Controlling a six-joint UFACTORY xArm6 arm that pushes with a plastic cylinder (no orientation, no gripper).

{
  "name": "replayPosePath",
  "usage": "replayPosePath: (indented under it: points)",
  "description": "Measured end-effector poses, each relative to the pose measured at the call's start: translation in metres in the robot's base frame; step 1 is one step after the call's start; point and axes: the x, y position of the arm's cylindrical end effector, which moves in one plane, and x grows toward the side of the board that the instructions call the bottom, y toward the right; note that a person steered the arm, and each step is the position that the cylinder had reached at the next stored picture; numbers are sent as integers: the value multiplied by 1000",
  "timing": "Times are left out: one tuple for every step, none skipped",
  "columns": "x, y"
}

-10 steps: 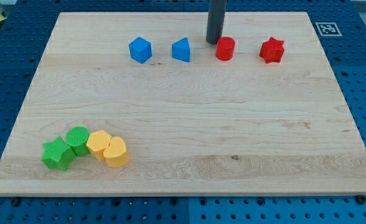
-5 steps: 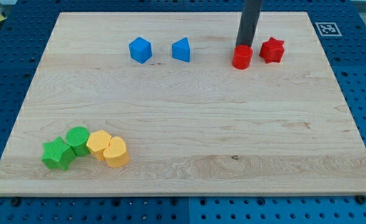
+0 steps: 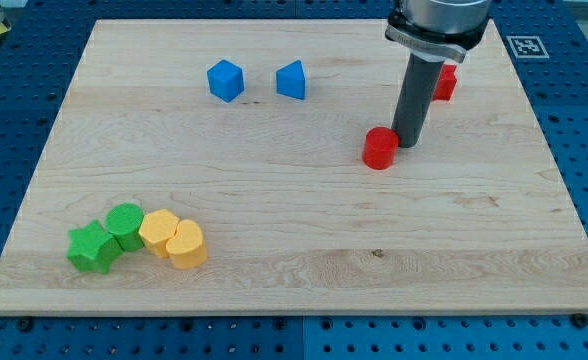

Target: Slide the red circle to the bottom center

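The rod's lower end, my tip (image 3: 407,146), rests on the wooden board (image 3: 294,230) just to the view's right of and slightly above the red circle (image 3: 379,148), touching or all but touching its upper right edge. There are no fingers on this arm, only the straight dark rod, so nothing is clamped and nothing is held apart or together. The red circle sits right of the board's middle, roughly halfway between the view's top and bottom edges, well apart from the bottom center. Behind the rod, toward the view's top right, a second red block (image 3: 445,84) shows only in part, the rod and its grey collar hiding most of it, so its shape cannot be told here. Toward the view's top left stand a blue cube (image 3: 225,80) and, just to its right, a blue block (image 3: 291,79) of wedge-like form, the two apart from each other. In the view's bottom left corner a cluster of four blocks lies packed together: a green star (image 3: 92,247), a green circle (image 3: 125,222) touching it, a yellow hexagon beside that, and a yellow heart (image 3: 185,244) pressed against it.
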Motion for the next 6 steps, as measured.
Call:
replayPosePath:
  points:
    - [0, 0]
    - [-2, -8]
    - [-5, -24]
    - [-5, -43]
    - [-5, -64]
    - [-2, -74]
